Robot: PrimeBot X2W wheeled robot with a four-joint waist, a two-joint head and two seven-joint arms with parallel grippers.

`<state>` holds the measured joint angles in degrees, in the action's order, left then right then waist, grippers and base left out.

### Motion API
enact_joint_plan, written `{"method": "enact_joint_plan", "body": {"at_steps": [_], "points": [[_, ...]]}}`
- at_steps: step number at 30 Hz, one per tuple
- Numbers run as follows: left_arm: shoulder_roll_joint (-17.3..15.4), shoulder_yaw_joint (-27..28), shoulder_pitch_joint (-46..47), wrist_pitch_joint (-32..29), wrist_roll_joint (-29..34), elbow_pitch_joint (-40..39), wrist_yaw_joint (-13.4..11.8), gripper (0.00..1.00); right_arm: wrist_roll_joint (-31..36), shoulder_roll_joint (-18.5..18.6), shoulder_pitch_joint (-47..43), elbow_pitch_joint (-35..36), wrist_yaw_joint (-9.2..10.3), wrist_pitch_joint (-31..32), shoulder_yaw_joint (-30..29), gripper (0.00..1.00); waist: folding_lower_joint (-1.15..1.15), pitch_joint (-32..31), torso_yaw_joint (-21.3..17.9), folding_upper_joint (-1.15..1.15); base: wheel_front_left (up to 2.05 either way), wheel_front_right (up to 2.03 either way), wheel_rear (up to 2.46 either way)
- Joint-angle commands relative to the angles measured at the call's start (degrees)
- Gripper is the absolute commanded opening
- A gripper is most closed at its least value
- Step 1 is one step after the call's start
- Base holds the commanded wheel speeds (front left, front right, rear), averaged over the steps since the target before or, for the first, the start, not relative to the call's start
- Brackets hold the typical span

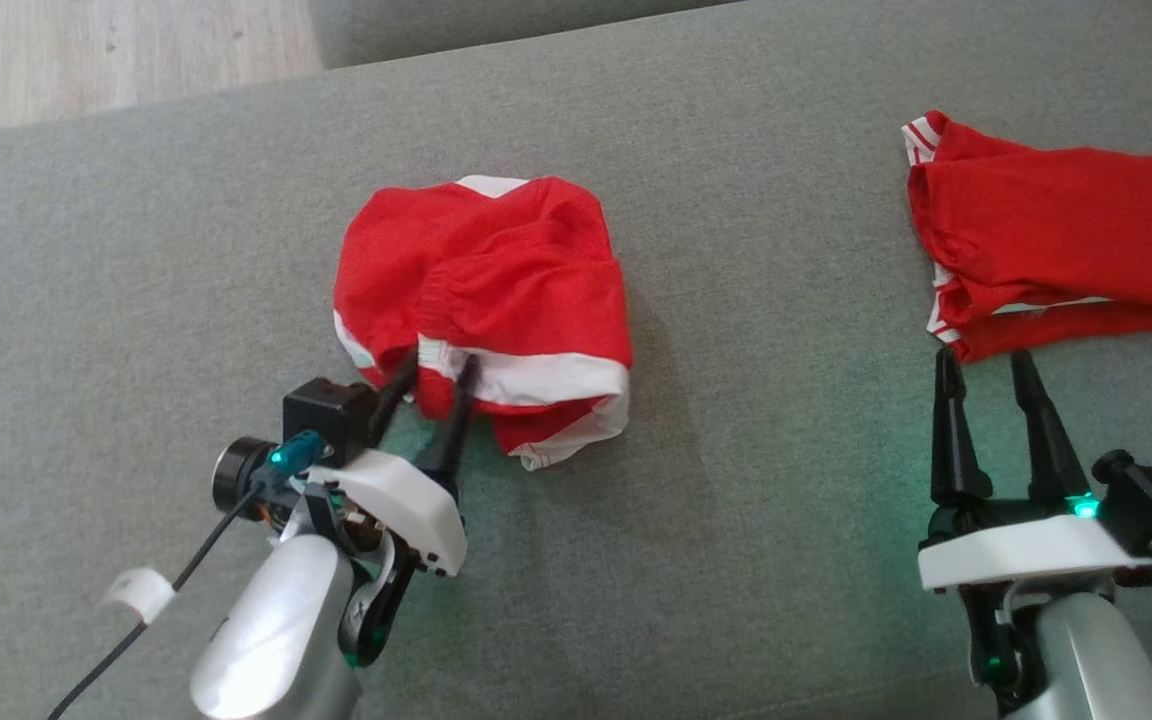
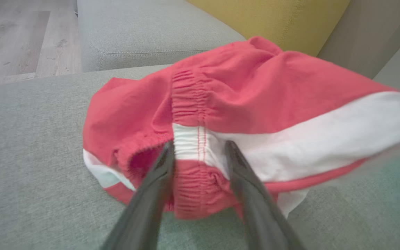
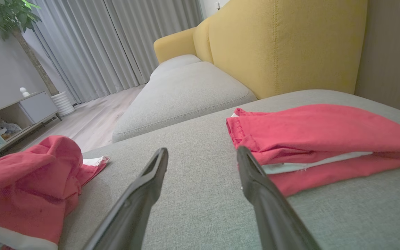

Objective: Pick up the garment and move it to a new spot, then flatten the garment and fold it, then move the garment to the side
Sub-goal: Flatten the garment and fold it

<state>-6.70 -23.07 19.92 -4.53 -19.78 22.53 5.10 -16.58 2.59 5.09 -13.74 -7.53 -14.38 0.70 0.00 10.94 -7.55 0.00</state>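
A crumpled red garment (image 1: pixel 481 270) with white bands lies in a heap on the grey cushion, left of centre. My left gripper (image 1: pixel 439 360) is at its near edge, open, with its two fingers straddling a fold of the elastic waistband (image 2: pixel 189 139). The left wrist view shows the cloth (image 2: pixel 255 104) bunched between and behind the fingers. My right gripper (image 1: pixel 984 355) stands open over bare cushion, nothing between its fingers. Its tips sit just short of a second red garment (image 1: pixel 1046 240), folded flat at the right. In the right wrist view, the open right gripper (image 3: pixel 201 151) has the folded piece (image 3: pixel 318 135) to its right and the crumpled heap (image 3: pixel 23 184) to its left.
The grey cushion (image 1: pixel 736 500) is wide, with bare fabric between the two garments. Wooden floor (image 1: pixel 86 50) lies beyond its far left edge. A second grey seat (image 3: pixel 182 93) and a yellow backrest (image 3: pixel 283 45) stand behind. Curtains and a cabinet (image 3: pixel 16 111) are further off.
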Motion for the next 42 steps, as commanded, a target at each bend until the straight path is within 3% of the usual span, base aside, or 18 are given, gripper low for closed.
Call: {"method": "enact_joint_plan", "body": {"at_steps": [1, 8, 18, 25, 30, 37, 42], "points": [[-1.3, 1.2, 3.3, -0.1, -0.7, -1.8, 0.3, 0.0, -0.2, 0.3, 1.7, 1.5, 0.04, -0.6, 1.8, 1.0, 0.0, 0.1, -0.3, 0.0, 0.0, 0.0, 0.0], [-2.9, 0.5, 6.2, -0.6, -1.4, -3.8, 1.2, 0.0, -0.5, 0.3, 2.1, 1.3, 0.04, -0.6, 2.1, 1.0, 0.0, 0.1, -0.9, 0.0, 0.0, 0.0, 0.0], [-8.2, 1.0, 17.3, -5.9, -5.1, -12.0, 2.2, 0.0, -1.9, 0.3, 2.7, 0.8, 0.04, -0.6, 2.3, 1.0, 0.0, -0.5, -1.8, 0.0, 0.0, 0.0, 0.0], [-11.1, -3.3, 25.3, -9.9, -5.5, -14.9, 2.3, 0.0, -3.5, 0.3, 3.4, 0.7, 0.04, -0.6, 3.8, 1.0, 0.0, -0.6, -3.2, 0.0, 0.0, 0.0, 0.0], [-9.3, -6.1, 32.3, -8.1, -6.2, -13.0, 2.4, 0.0, -4.8, 0.3, 4.3, 0.4, 0.04, -0.6, 5.6, 1.0, 0.0, -1.0, -5.5, 0.0, 0.0, 0.0, 0.0], [-3.6, -1.3, 42.7, 2.6, -6.6, -5.3, -0.4, 0.0, -5.6, 0.3, 4.5, 0.8, 0.04, -0.6, 6.6, 1.0, 0.0, -2.1, -7.9, 0.0, 0.0, 0.0, 0.0], [-2.3, 0.6, 44.8, 8.9, -6.4, -1.4, -1.6, 0.0, -5.2, 0.3, 4.2, 1.5, 0.04, -0.6, 6.1, 1.0, 0.0, -1.8, -7.6, 0.0, 0.0, 0.0, 0.0]]}}
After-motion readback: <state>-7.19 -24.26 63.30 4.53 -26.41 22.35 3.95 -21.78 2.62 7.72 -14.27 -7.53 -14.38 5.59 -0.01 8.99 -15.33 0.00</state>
